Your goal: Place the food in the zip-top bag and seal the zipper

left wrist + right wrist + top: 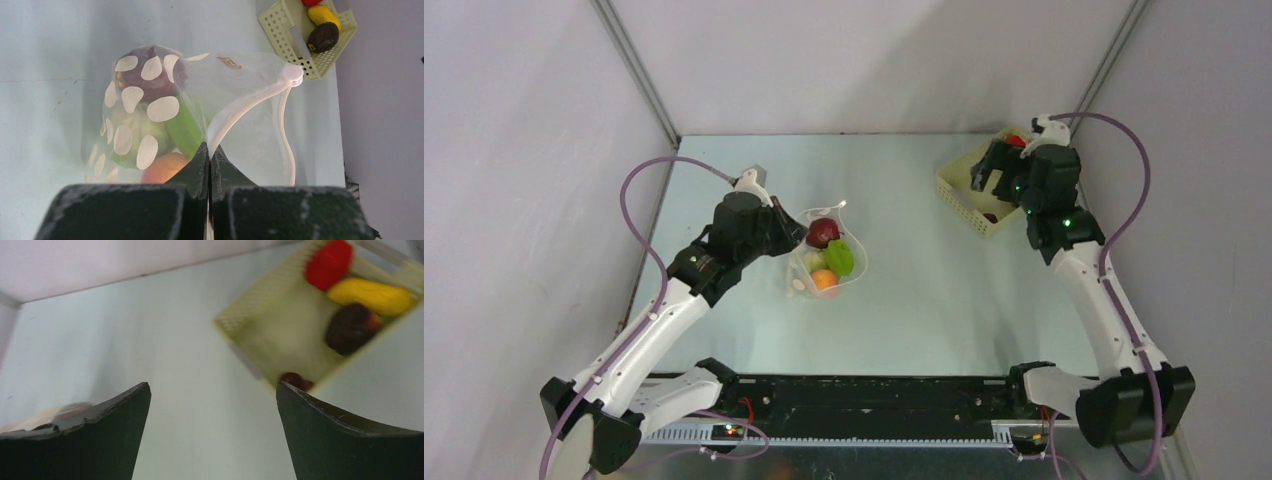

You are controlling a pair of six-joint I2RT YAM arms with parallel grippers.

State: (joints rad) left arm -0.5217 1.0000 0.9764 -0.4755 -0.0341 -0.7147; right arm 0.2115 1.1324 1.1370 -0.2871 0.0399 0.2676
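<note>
Base rail (864, 405); zip-top bag (856, 262) on pale table (924, 320); grey walls (524, 150).

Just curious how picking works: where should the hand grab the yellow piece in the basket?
Probably from above, since the basket walls block the sides. Pinch the yellow piece across its narrow middle; it lies flat and long, though the dark piece sits close beside it.

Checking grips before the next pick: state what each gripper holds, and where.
The left gripper pinches the zip-top bag at its zipper strip; right gripper open, empty.
</note>
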